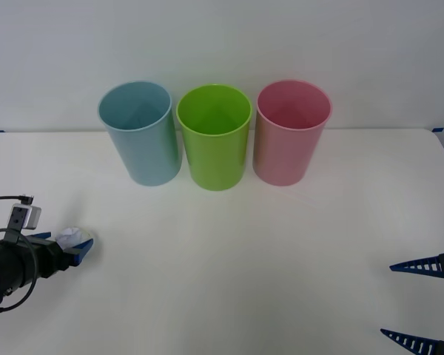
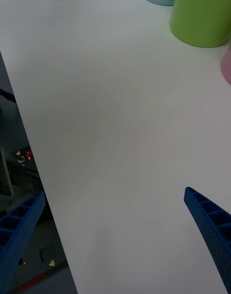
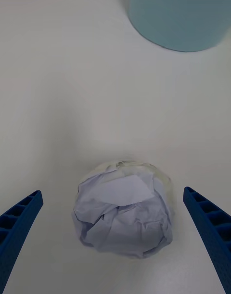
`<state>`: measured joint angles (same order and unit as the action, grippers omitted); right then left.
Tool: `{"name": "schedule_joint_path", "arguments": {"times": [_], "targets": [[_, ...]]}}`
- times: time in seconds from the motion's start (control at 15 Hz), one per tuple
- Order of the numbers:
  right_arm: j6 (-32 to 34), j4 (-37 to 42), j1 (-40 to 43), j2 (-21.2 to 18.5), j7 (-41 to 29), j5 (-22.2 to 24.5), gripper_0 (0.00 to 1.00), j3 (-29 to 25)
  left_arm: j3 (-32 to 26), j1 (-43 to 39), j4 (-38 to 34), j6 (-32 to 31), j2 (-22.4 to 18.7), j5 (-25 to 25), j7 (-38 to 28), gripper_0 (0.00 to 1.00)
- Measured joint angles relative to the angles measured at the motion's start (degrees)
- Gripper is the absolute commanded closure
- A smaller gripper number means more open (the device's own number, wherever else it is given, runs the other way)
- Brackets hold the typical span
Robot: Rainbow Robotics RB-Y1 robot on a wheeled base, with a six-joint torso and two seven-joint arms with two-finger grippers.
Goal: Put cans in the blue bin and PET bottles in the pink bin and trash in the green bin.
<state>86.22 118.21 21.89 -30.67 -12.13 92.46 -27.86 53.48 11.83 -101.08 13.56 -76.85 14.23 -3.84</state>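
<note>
Your left gripper (image 3: pixel 115 246) is straddling the small crumpled white paper trash (image 3: pixel 124 211) with spread fingers, lining up a grasp, while your right gripper (image 1: pixel 422 303) is idling, gaping, near right.

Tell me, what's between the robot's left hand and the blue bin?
Just bare white table. In the front view the left hand, open around the paper ball, has nothing between it and the blue bin.

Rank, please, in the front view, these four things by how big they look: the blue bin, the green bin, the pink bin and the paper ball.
1. The green bin, the pink bin and the blue bin: they look alike, same shape, so no ranking among them.
2. The trash: far smaller, lying between the fingers of the open left end effector.
</note>
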Motion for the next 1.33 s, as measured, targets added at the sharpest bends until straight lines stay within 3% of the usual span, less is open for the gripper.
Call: {"name": "schedule_joint_path", "arguments": {"times": [0.33,0.73,0.8,0.87,0.93,1.0,1.33], "targets": [[0.0,0.0,0.0,0.0,0.0,0.0,0.0,0.0,1.76,2.4,5.05,-0.24,4.35,-0.29,0.5,0.0],[0.0,0.0,0.0,0.0,0.0,0.0,0.0,0.0,1.81,2.92,6.38,-0.81,5.9,0.45,0.69,0.0],[0.0,0.0,0.0,0.0,0.0,0.0,0.0,0.0,1.81,3.01,6.93,-1.05,6.25,0.93,0.78,0.12],[0.0,0.0,0.0,0.0,0.0,0.0,0.0,0.0,1.81,3.02,7.13,-1.13,6.34,1.19,0.91,0.66],[0.0,0.0,0.0,0.0,0.0,0.0,0.0,0.0,1.81,3.03,7.3,-1.18,6.39,1.36,1.04,0.96],[0.0,0.0,0.0,0.0,0.0,0.0,0.0,0.0,1.81,3.03,7.51,-1.27,6.42,1.38,1.05,1.0],[0.0,0.0,0.0,0.0,0.0,0.0,0.0,0.0,2.33,3.03,8.09,-1.68,6.37,1.39,0.24,1.0]]}}
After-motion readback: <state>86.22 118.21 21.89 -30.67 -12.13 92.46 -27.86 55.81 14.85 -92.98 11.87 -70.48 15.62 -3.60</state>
